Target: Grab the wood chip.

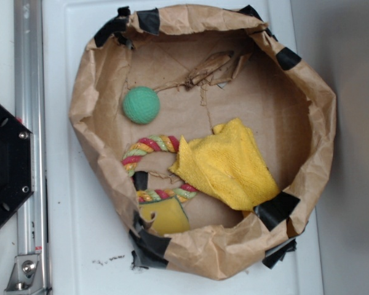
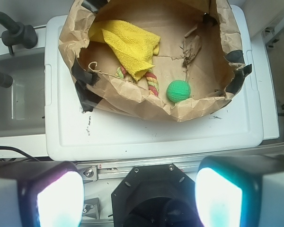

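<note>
The wood chip [image 1: 204,70] is a thin dark-brown sliver with stringy fibres, lying on the floor of the brown paper bin [image 1: 86,92] by its far wall. The wrist view shows the wood chip [image 2: 191,47] near the bin's upper right, above the green ball [image 2: 178,91]. My gripper [image 2: 139,198] hangs well outside the bin, over the robot's black base [image 2: 154,198]. Its two glowing fingers [image 2: 59,198] stand far apart, open, with nothing held. The exterior view does not show the gripper.
Inside the bin lie a green ball [image 1: 141,104], a coloured rope ring [image 1: 150,147], a yellow cloth [image 1: 227,163] and a mustard-yellow squarish piece [image 1: 166,215]. The bin stands on a white lid [image 2: 132,137]. An aluminium rail [image 1: 27,123] and a sink [image 2: 14,94] flank it.
</note>
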Controlling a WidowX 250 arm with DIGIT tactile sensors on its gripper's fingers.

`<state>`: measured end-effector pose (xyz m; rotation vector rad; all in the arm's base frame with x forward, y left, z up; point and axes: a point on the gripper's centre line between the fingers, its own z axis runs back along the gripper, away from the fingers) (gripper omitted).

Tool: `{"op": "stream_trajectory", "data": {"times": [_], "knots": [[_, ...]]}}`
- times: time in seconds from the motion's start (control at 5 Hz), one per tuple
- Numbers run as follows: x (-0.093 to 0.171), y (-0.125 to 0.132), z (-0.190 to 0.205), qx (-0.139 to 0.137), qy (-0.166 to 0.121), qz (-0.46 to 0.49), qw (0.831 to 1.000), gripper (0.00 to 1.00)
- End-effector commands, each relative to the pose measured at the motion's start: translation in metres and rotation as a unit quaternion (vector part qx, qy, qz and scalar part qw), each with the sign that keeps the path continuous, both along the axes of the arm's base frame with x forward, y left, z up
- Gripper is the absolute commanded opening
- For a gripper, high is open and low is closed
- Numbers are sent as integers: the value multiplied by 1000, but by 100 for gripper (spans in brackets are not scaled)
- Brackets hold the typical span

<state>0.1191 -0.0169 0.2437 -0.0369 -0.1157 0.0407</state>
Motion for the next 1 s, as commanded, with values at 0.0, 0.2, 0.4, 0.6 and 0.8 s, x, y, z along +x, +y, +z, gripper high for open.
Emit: {"op": "stream_trajectory", "data": {"times": [0.0,0.2,0.4,0.6,0.8], "knots": [[0,0,0,0,0,0,1000,100],[50,14,-50,6,42,52,998,100],[100,20,-84,-13,23,110,994,100],[130,35,-110,-1,-16,176,984,100],[141,47,-135,7,-42,219,975,100]]}}
